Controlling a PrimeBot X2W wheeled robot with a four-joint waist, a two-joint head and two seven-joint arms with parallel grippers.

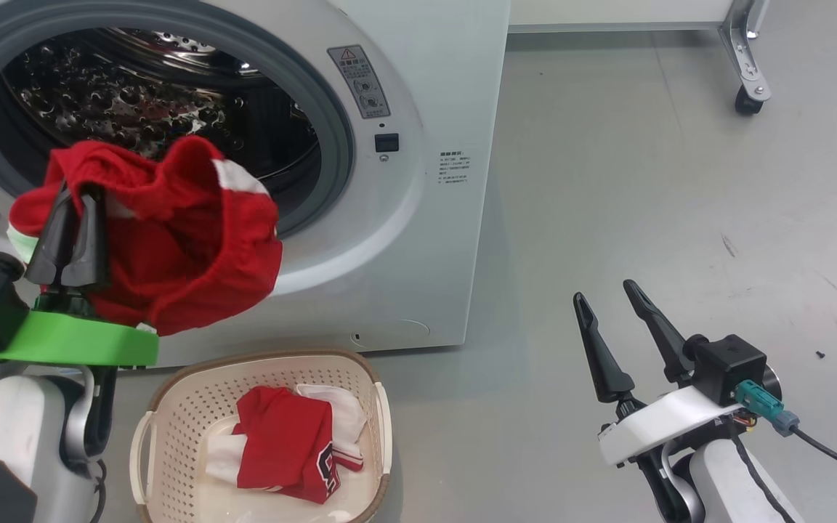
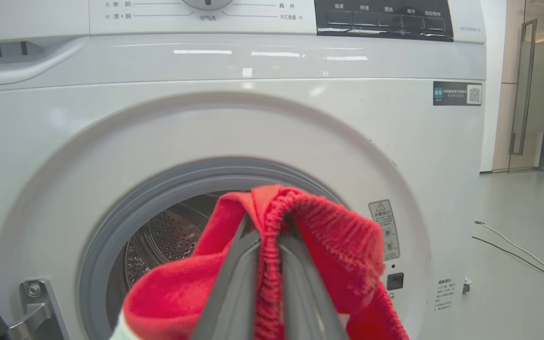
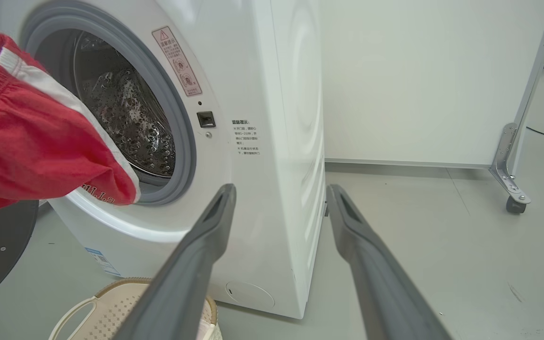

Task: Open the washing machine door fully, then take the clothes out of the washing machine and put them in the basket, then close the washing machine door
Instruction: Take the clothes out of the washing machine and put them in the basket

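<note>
The left end effector (image 1: 78,196) is clenched on a red garment (image 1: 186,240), with a ribbed fold pinched between the two fingers. Most of the cloth hangs to the right of the fingers and below their tips. The open mouth of the washing machine (image 1: 418,240) is just beyond them. The basket (image 1: 266,356) stands on the floor (image 1: 644,181) below this end effector and a little to its right, and it already contains another red garment (image 1: 288,443).

The grip looks narrow. The hanging weight could pull the fold out during the carry, or the loose hem could catch on the grey gasket (image 1: 335,145). A release from here would probably drop the cloth on the near rim or on the floor.

The left fingers point up toward the drum (image 1: 135,94), with the pale forearm under them. The right end effector (image 1: 605,292) is released, with its fingers spread and tilted up-left over the floor, well apart from the machine.
</note>
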